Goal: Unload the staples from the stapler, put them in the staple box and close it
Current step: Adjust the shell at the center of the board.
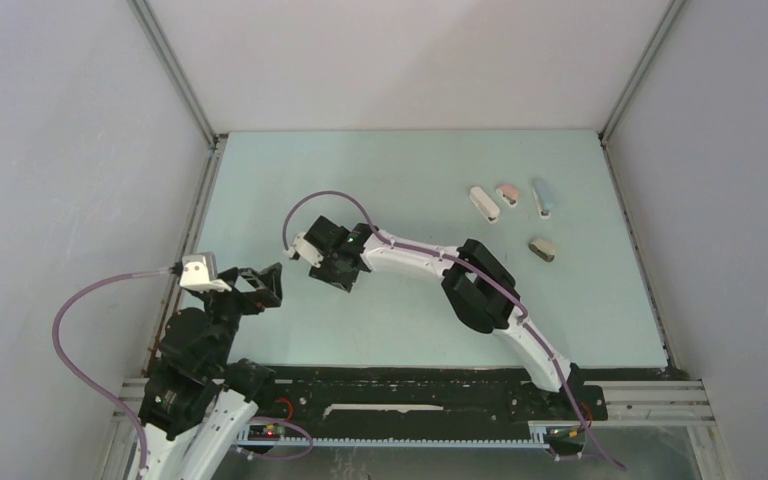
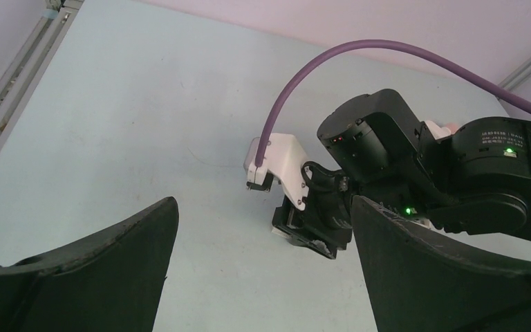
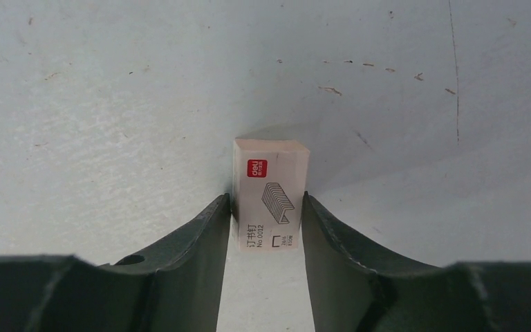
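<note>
Four mini staplers of smooth plastic lie flat at the far right of the pale green table [image 1: 410,180]. The white mini stapler [image 1: 484,203] and the shorter pink mini stapler [image 1: 508,193] lie just beside each other, each with its long axis running from far-left to near-right. The blue mini stapler [image 1: 543,197] is to their right, its long axis almost straight from near to far. The tan mini stapler [image 1: 543,248] sits nearer, apart from the row and slanted like the white one. Which end of each is the mouth is too small to tell. Well to their left, at mid-table, the right gripper [image 3: 266,204] points down, its dark, curved fingers pressed against both long sides of a small white cardboard box [image 3: 271,173]. The box bears a red logo and a drawing of a staple strip, and its long axis points away from the wrist. Tiny flecks [image 3: 332,90] dot the matte, scratched surface beyond it, too small to identify. The left gripper [image 2: 264,202] hangs at the near left with its fingers spread wide and nothing between them.
</note>
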`<action>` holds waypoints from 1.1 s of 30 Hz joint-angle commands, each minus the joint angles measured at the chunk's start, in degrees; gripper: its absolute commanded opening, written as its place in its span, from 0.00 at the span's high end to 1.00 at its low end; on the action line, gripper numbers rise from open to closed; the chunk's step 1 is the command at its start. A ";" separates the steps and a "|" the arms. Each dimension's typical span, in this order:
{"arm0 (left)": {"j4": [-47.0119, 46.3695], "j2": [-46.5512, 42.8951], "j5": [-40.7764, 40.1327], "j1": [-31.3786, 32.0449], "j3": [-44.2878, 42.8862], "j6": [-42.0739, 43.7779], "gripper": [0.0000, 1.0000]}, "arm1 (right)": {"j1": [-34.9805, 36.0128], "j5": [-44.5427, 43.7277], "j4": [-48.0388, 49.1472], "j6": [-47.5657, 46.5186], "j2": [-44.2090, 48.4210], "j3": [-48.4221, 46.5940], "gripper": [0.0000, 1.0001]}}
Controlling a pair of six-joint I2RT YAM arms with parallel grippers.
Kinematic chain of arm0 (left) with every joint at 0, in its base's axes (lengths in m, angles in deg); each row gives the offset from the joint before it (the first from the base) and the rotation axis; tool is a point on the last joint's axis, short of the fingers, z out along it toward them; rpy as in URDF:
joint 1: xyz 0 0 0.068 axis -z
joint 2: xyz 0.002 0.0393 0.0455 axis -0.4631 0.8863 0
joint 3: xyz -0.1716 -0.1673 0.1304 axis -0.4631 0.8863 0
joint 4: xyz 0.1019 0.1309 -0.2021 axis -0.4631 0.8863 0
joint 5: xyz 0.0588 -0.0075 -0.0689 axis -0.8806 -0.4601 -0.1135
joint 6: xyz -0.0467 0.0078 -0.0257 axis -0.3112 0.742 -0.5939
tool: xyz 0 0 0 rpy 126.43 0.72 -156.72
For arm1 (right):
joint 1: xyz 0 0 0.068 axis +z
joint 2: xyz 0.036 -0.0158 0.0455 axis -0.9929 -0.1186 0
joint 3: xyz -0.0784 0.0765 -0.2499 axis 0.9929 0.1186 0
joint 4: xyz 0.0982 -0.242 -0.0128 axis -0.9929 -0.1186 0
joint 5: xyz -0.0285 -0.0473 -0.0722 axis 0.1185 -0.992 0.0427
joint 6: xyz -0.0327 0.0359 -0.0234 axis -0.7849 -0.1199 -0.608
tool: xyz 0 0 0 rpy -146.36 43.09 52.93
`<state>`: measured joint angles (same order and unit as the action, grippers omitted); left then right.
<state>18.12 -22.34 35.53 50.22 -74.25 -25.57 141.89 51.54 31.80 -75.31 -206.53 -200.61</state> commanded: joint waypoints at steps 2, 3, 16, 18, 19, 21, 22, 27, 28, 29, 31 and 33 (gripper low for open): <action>-1.39 0.64 0.92 -0.75 -1.04 1.38 0.00 | 1.03 -6.77 0.36 -3.30 -0.33 3.25 0.52; -1.39 0.66 1.09 -0.80 -1.00 1.39 0.00 | 1.29 -7.76 0.72 -3.95 -0.33 3.74 0.53; -1.47 0.93 1.63 -1.26 -0.95 1.39 0.00 | 3.57 -16.66 7.04 -9.32 1.17 11.92 0.59; -1.48 0.93 1.65 -1.36 -0.95 1.39 0.00 | 3.53 -17.07 7.12 -9.88 0.92 11.84 0.58; -1.48 0.93 1.64 -1.36 -0.95 1.31 0.00 | 3.57 -16.84 6.98 -9.91 0.81 11.80 0.56; -1.48 0.90 1.65 -1.36 -0.95 1.32 0.00 | 3.19 -15.77 6.22 -9.40 0.77 11.29 0.50; -1.48 0.84 1.62 -1.36 -0.95 1.30 0.00 | 3.04 -15.42 5.77 -9.20 0.77 11.05 0.48; -1.48 1.01 1.73 -1.36 -0.93 1.28 0.00 | 2.01 -13.00 4.92 -8.67 2.21 10.79 0.41; -1.48 1.06 1.81 -1.37 -0.87 1.30 0.00 | 1.70 -12.40 4.64 -8.46 2.73 10.75 0.40; -1.48 1.10 1.88 -1.44 -0.87 1.30 0.00 | 1.38 -11.53 4.37 -8.25 3.49 10.62 0.37; -1.48 1.19 2.00 -1.44 -0.87 1.24 0.00 | 0.66 -9.69 3.94 -7.94 5.90 10.72 0.33; -1.61 1.32 2.33 -1.45 -0.85 1.29 0.00 | -0.13 -7.22 3.20 -7.42 8.58 10.66 0.29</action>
<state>18.10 -22.01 36.87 49.46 -74.23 -25.57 143.90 38.80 42.10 -84.16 -202.14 -191.34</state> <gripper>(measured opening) 0.996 0.683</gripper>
